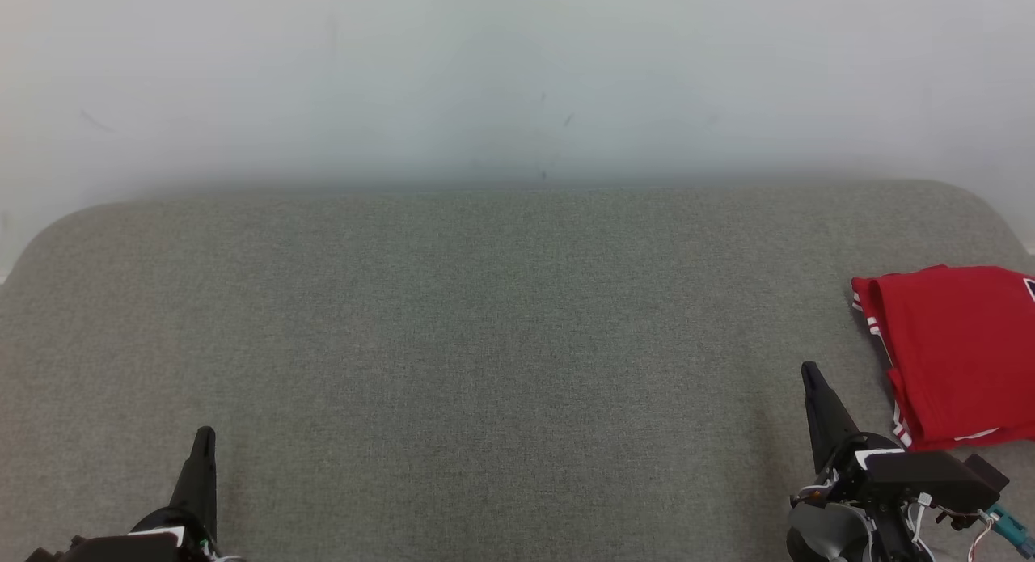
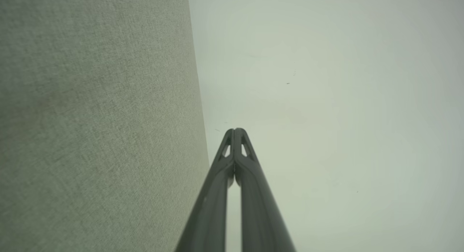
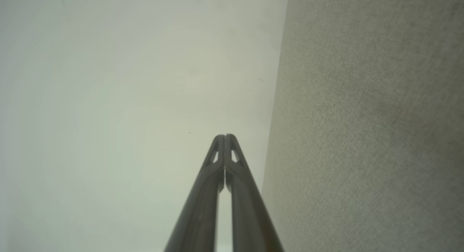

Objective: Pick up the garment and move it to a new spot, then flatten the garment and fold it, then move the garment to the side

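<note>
The garment [image 1: 958, 352] is red with white and dark trim, folded into a compact rectangle at the far right of the grey fabric surface [image 1: 485, 335], partly cut off by the frame edge. My right gripper [image 1: 810, 376] stands just left of it, apart from the cloth, fingers shut with nothing between them. At the lower left my left gripper [image 1: 204, 437] is shut and empty too. In the left wrist view the left gripper [image 2: 235, 130] shows its tips pressed together. The right gripper [image 3: 225, 136] looks the same in the right wrist view.
A pale wall [image 1: 517, 77] rises behind the grey surface's far edge. The surface has rounded back corners at left and right. Both wrist views look along the fabric toward that wall.
</note>
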